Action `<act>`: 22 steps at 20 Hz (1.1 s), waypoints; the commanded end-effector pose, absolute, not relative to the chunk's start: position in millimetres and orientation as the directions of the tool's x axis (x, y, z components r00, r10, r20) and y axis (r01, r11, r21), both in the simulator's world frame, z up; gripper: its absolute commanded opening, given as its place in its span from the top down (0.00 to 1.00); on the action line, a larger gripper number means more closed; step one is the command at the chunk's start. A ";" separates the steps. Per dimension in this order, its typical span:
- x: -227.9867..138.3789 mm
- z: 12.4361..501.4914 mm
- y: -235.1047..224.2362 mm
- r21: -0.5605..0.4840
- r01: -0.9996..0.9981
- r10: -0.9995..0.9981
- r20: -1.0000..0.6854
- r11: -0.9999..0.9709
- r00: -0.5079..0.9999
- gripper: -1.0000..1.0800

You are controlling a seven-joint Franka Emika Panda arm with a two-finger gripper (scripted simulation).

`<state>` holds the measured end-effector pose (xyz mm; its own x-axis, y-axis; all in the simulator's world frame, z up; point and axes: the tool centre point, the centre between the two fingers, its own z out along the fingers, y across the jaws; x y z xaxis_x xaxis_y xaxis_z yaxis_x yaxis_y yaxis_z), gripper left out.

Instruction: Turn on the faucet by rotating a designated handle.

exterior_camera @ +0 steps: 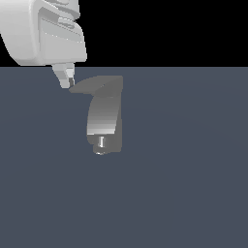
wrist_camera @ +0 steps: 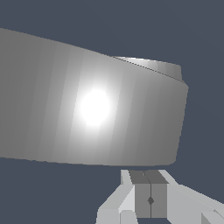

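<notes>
Faucet (exterior_camera: 104, 116) standing mid-frame on counter (exterior_camera: 193, 184), handle (exterior_camera: 92, 83) pointing upper left. Gripper (exterior_camera: 68, 80) w/ fingers pressed together, sitting at handle tip, gripping nothing.

Dim flat render, bright glare on faucet (wrist_camera: 94, 107), edges perhaps slightly jagged

My count from the remote station:
- Faucet (exterior_camera: 104, 118): one, grey metallic.
- Handle (exterior_camera: 94, 83): one, a flat lever on the faucet's top.
- Nozzle stub (exterior_camera: 101, 142): one, shiny.
- Claw (exterior_camera: 68, 80): one, white; I see two fingers (wrist_camera: 142, 199) pressed together in the wrist view.
- Surface (exterior_camera: 193, 169): one, dark blue-grey.
</notes>
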<state>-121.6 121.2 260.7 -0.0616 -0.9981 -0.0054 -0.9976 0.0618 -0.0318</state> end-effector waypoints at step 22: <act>-130.0 260.1 24.5 -0.031 -0.998 -0.999 0.001 0.052 -0.052 1.00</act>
